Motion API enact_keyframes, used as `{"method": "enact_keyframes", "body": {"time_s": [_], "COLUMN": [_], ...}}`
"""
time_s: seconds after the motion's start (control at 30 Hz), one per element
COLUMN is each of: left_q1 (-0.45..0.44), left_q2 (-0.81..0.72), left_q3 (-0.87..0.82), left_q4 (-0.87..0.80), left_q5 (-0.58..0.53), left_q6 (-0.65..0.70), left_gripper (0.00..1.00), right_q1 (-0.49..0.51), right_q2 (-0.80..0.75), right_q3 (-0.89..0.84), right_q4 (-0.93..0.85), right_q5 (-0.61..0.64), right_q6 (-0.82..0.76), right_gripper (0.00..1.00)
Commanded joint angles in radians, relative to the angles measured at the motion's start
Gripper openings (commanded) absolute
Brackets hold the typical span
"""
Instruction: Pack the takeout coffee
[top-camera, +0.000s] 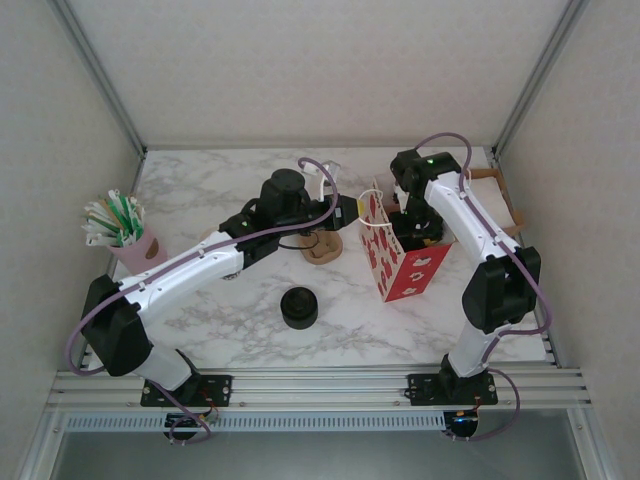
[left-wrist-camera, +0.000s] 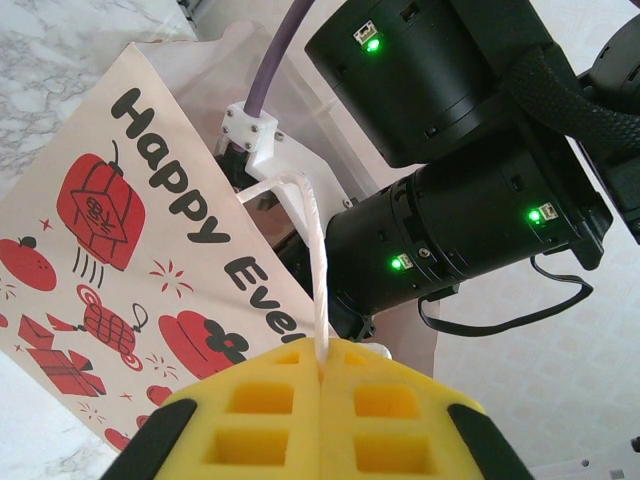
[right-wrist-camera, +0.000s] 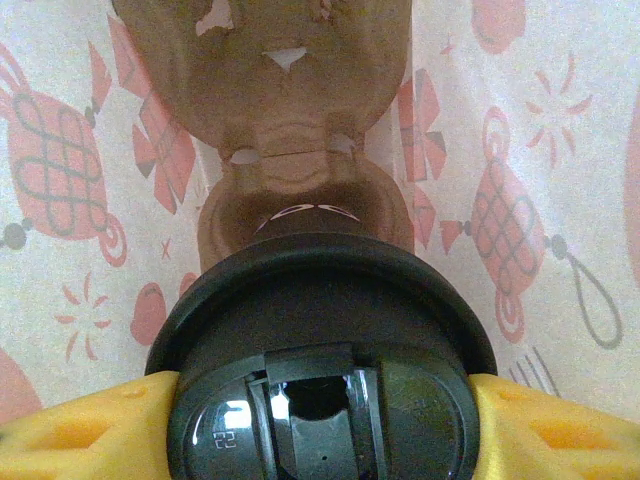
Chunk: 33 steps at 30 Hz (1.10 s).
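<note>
We see left claw (left-wrist-camera: 322, 365) pinched together on white paper handle (left-wrist-camera: 318, 250) of red-and-white printed paper gift bag (top-camera: 400, 265), which stands right of centre on marble bench (top-camera: 200, 190). We log right claw (right-wrist-camera: 320, 395) clamped on round black lid of takeout coffee (right-wrist-camera: 320, 300). Cup sits inside bag, above brown cardboard insert (right-wrist-camera: 270, 90); we can't tell if they touch. Short black lid stack (top-camera: 298, 307) sits toward front edge.

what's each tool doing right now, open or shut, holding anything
left tool: closed on the white handle of the paper bag.
right tool: holding the takeout coffee inside the bag.
</note>
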Motion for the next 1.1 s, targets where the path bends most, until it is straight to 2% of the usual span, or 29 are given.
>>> {"method": "enact_keyframes", "body": {"time_s": [0.0, 0.43, 1.07], "left_q1": [-0.011, -0.011, -0.011], "left_q2": [-0.012, -0.011, -0.015], "left_q3": [0.02, 0.021, 0.022], "left_q4": [0.007, 0.002, -0.01], "left_q5": [0.004, 0.0, -0.005], "left_q6": [0.017, 0.016, 0.02], "left_gripper": [0.03, 0.03, 0.03], "right_q1": [-0.004, -0.004, -0.006], "right_q2": [0.003, 0.009, 0.016], "right_q3": [0.008, 0.01, -0.049], "right_q4": [-0.029, -0.017, 0.102], "right_q5": [0.004, 0.003, 0.007], "right_q6": [0.007, 0.005, 0.005], "right_gripper": [0.66, 0.66, 0.66]}}
